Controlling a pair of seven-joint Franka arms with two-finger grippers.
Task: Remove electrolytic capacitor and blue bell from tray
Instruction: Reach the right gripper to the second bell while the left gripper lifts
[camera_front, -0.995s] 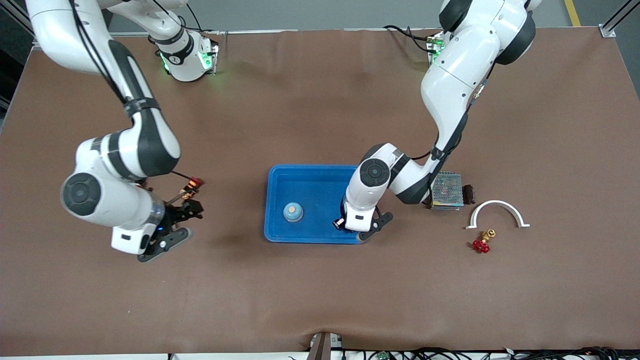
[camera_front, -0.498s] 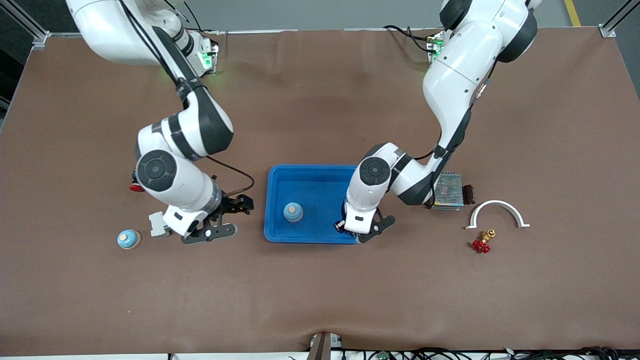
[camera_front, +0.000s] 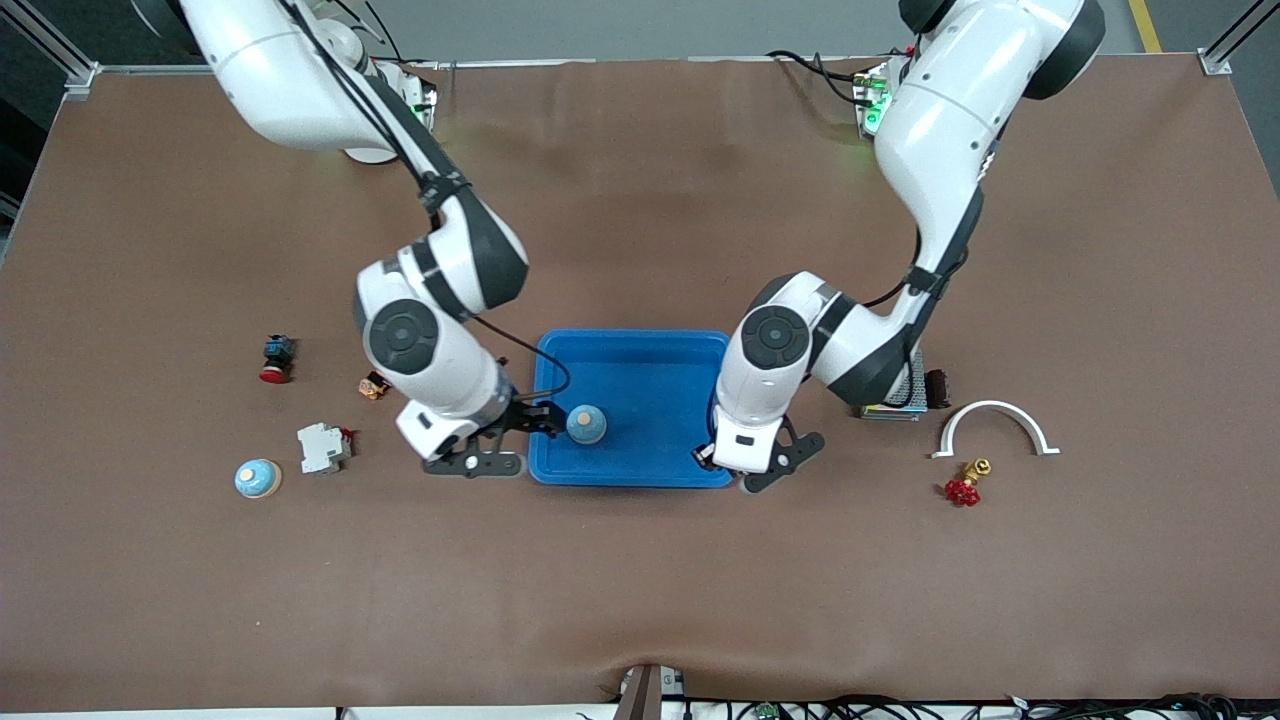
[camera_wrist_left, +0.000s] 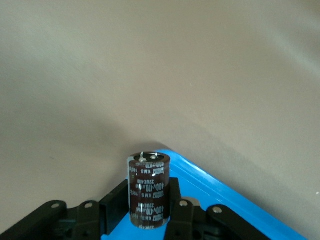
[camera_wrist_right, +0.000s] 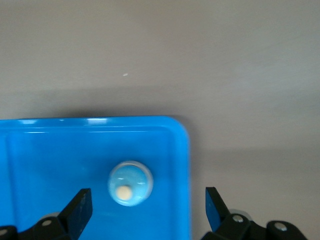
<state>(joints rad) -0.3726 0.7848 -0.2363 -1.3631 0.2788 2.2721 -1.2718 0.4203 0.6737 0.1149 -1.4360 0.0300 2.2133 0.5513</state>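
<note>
A blue tray (camera_front: 640, 360) sits at the centre of the front frame on the brown table (camera_front: 640, 600). One blue bell (camera_front: 586, 424) with a cream button stands inside the tray, in its lower part toward the right arm's end.

The right gripper (camera_front: 500, 440) hangs over the tray's edge just beside that bell. Its fingers (camera_wrist_right: 80, 210) are spread wide and hold nothing; in the right wrist view the bell (camera_wrist_right: 130, 183) shows low at centre, between the two fingers, inside the tray's rounded corner (camera_wrist_right: 175, 150).

The left gripper (camera_front: 757, 462) is at the tray's lower corner toward the left arm's end. Its fingers (camera_wrist_left: 182, 212) pinch a dark brown capacitor (camera_wrist_left: 148, 190), held upright at the bottom centre of the left wrist view, over the tray's blue rim (camera_wrist_left: 215, 187).

In the left part of the front frame lie a second blue bell (camera_front: 258, 478), a white block (camera_front: 322, 446), a small orange part (camera_front: 374, 385) and a red-capped push button (camera_front: 275, 358). In the right part lie a metal mesh box (camera_front: 900, 395), a white curved bracket (camera_front: 992, 424) and a red-handled brass valve (camera_front: 964, 484).
</note>
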